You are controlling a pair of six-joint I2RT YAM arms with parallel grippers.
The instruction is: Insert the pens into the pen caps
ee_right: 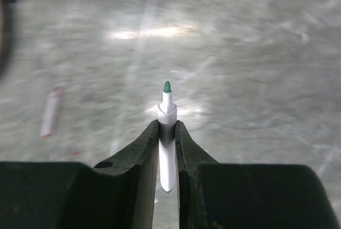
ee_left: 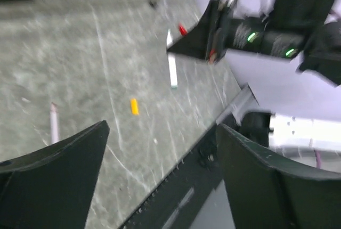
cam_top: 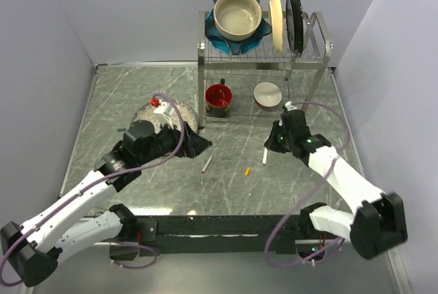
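My right gripper (ee_right: pixel 167 125) is shut on a white pen (ee_right: pixel 167 133) with a green tip that sticks out past the fingers. In the top view this gripper (cam_top: pixel 273 145) is right of centre, with the pen (cam_top: pixel 265 156) pointing towards the back of the table. A second white pen (cam_top: pixel 207 164) with a red end lies flat near the middle and shows in the right wrist view (ee_right: pixel 50 113). A yellow cap (cam_top: pixel 247 170) lies between the two pens and also shows in the left wrist view (ee_left: pixel 134 106). My left gripper (cam_top: pixel 200 145) is open and empty above the table, left of the loose pen.
A metal dish rack (cam_top: pixel 321 61) stands at the back with a bowl (cam_top: pixel 237 15) and plates on top, and a red mug (cam_top: pixel 218 96) and a small bowl (cam_top: pixel 267 94) beneath. A silvery round dish (cam_top: pixel 147 111) sits behind my left gripper. A black rail (cam_top: pixel 219 225) runs along the near edge.
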